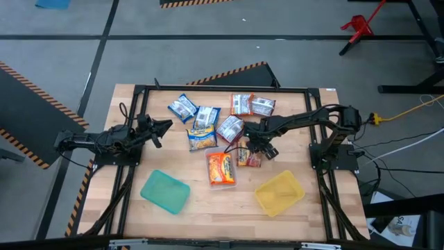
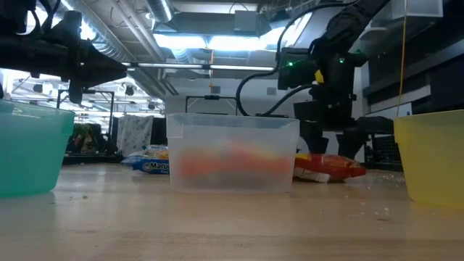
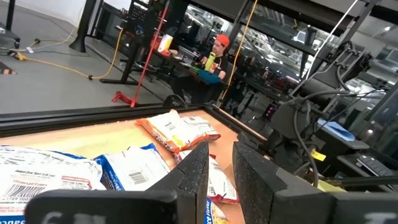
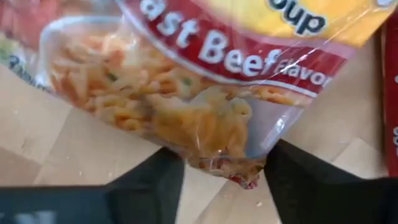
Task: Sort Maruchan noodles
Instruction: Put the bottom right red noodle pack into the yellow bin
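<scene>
Several Maruchan packets lie flat mid-table: blue-white ones (image 1: pixel 182 107) (image 1: pixel 207 117), a yellow-blue one (image 1: pixel 201 137), a red-silver one (image 1: pixel 229 128) and orange ones (image 1: pixel 241 104) (image 1: pixel 262 106). An orange packet (image 1: pixel 221 169) lies in a clear tray (image 2: pixel 232 148). My right gripper (image 1: pixel 258 147) (image 4: pixel 224 186) hangs open, pointing down over a red Roast Beef packet (image 1: pixel 248 157) (image 4: pixel 205 93), a finger on either side of its end (image 4: pixel 239 171). I cannot tell whether they touch it. My left gripper (image 1: pixel 165 126) (image 3: pixel 221 171) hovers left of the pile, open by a narrow gap.
A teal tray (image 1: pixel 165 191) sits near the table's front left and a yellow tray (image 1: pixel 279 192) near the front right. Bare wood lies between and in front of them. A black frame (image 1: pixel 222 88) rims the table. A person sits in the room beyond (image 3: pixel 214 56).
</scene>
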`<act>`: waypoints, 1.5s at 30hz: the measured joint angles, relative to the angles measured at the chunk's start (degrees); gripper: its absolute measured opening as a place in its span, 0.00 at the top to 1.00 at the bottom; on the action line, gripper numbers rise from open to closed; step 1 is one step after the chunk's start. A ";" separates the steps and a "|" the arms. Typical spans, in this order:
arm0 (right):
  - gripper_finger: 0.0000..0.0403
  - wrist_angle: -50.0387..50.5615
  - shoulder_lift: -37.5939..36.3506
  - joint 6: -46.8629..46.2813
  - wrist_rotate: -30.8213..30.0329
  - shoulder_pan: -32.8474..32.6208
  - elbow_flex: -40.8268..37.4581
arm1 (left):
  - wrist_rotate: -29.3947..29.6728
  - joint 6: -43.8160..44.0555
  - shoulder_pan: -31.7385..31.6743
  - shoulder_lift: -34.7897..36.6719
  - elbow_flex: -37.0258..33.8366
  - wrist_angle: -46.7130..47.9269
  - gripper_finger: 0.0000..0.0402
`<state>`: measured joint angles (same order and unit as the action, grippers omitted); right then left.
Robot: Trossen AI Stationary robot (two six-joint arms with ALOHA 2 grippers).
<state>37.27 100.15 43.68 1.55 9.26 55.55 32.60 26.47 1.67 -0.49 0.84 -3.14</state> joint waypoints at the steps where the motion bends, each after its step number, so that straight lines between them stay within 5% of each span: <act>1: 0.60 0.05 0.14 -0.15 0.06 0.00 0.02 | -0.02 -0.01 0.00 0.00 0.00 0.02 0.83; 10: 0.98 -0.21 0.20 -5.53 0.08 0.17 0.07 | 0.00 0.33 0.01 0.00 0.00 0.02 0.83; 19: 1.00 1.75 -0.81 -17.02 -0.39 0.09 -0.13 | -0.02 0.38 0.02 0.00 0.00 0.04 0.83; 32: 1.00 5.99 -12.89 -34.28 1.19 0.05 -0.05 | -0.07 0.38 0.01 0.02 0.00 0.04 0.83; 45: 1.00 7.30 -21.07 -49.94 -2.59 -6.65 -0.01 | -0.05 0.36 0.00 0.02 0.00 0.04 0.83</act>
<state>44.58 79.08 -6.25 -1.04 2.60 55.54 32.55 26.83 1.67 -0.47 0.84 -3.09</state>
